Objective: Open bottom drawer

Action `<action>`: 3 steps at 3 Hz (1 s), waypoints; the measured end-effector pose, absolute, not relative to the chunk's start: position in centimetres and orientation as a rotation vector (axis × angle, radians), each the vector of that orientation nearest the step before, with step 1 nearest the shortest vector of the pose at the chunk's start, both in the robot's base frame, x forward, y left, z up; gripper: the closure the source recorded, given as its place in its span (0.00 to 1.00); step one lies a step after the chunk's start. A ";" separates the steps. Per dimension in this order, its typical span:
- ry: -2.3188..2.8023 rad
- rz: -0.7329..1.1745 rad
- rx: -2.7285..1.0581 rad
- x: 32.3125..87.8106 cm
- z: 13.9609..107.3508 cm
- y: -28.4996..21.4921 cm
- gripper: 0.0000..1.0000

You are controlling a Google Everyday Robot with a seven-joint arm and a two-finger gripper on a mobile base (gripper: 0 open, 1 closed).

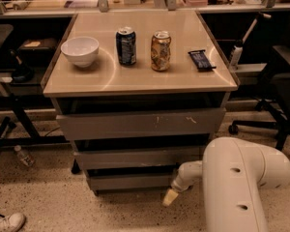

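1. Gripper position. My gripper (170, 197) hangs low, just above the speckled floor (87, 211), at the lower right corner of the drawer unit. Only its pale tan tip shows, at the end of a white wrist that runs out from my large white arm (241, 187) in the lower right of the view. The tip lies just beside the right end of the bottom drawer (130, 181); contact cannot be confirmed.

2. Gripper state. Whether my gripper is open or closed cannot be told from this view.

3. Task item. The bottom drawer is the lowest of three grey fronts, directly under the middle drawer (135, 157), which sits under the top drawer (140, 124) with its white scratch marks. A dark gap separates each front from the one above.

4. Table top (135, 79). From left to right stand a white bowl (80, 50), a blue can (126, 45), a gold can (160, 50) and a dark snack bar (201, 60). Both cans are upright and apart from each other.

5. Surroundings. A plastic bottle (24, 156) lies on the floor to the left, and a white shoe (7, 223) shows at the lower left corner.
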State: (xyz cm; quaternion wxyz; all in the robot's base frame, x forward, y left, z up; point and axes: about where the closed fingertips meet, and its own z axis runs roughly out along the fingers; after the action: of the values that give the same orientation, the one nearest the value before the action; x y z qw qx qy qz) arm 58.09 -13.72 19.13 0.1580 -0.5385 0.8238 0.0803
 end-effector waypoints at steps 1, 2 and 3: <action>2.340 0.236 -1.555 58.7 18.4 -13.7 0.00; 2.325 0.239 -1.571 58.9 18.0 -13.6 0.00; 2.354 0.268 -1.602 58.6 16.7 -13.2 0.00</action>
State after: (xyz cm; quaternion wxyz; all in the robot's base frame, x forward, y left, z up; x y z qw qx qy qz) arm 58.60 -13.24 16.75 0.1402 -0.5545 0.8150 0.0928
